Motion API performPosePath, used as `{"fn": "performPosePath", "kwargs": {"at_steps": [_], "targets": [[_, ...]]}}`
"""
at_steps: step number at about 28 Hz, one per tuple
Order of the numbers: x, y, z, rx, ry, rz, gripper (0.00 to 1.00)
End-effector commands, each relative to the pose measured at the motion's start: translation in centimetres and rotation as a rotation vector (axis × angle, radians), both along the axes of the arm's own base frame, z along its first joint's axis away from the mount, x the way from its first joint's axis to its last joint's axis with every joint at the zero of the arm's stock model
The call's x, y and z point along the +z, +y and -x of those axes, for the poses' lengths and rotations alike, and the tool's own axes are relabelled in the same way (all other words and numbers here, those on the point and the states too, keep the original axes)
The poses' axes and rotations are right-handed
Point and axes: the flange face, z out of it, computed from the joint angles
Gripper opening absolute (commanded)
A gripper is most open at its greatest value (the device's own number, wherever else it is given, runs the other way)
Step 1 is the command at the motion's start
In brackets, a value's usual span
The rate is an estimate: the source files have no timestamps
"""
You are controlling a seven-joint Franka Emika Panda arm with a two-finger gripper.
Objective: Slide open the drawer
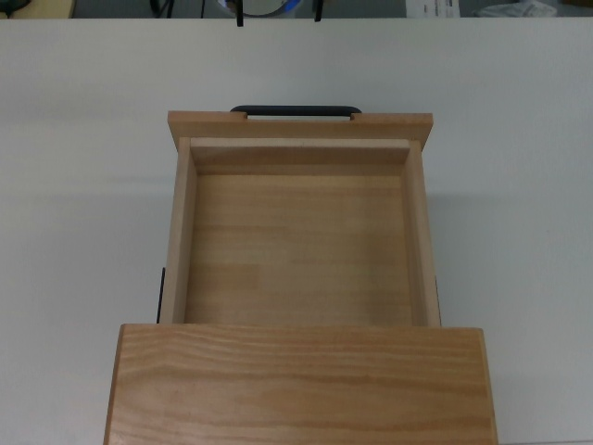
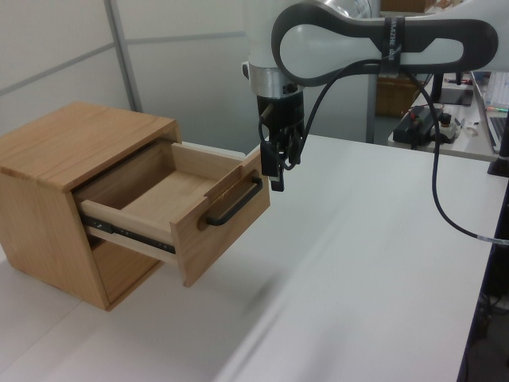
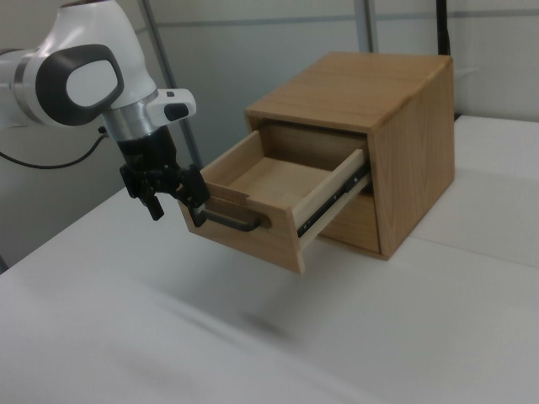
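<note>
Top view: drawer (image 1: 298, 250) extended, white table (image 1: 83, 185) around it.

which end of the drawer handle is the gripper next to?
Neither end. The gripper, open, sits out in front of the handle's middle, away from the drawer's front panel; both ends are clear.

White table (image 2: 382, 263), pale panelled wall (image 2: 175, 64) (cluttered desk (image 2: 445, 119) beyond).

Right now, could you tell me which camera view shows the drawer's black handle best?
The left view: the whole handle shows along the drawer front. The right view shows it partly behind the gripper. The top view catches only its upper edge.
</note>
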Motion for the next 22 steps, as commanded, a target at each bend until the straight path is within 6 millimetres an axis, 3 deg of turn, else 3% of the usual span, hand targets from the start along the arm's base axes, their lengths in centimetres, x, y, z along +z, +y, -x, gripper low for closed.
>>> {"fn": "performPosePath", "kwargs": {"at_steps": [1, 22], "targets": [[0.37, -0.63, -0.26, 0.009, 0.018, 0.013, 1.0], [0.59, -1.26, -0.25, -0.01, 0.015, 0.009, 1.0]]}}
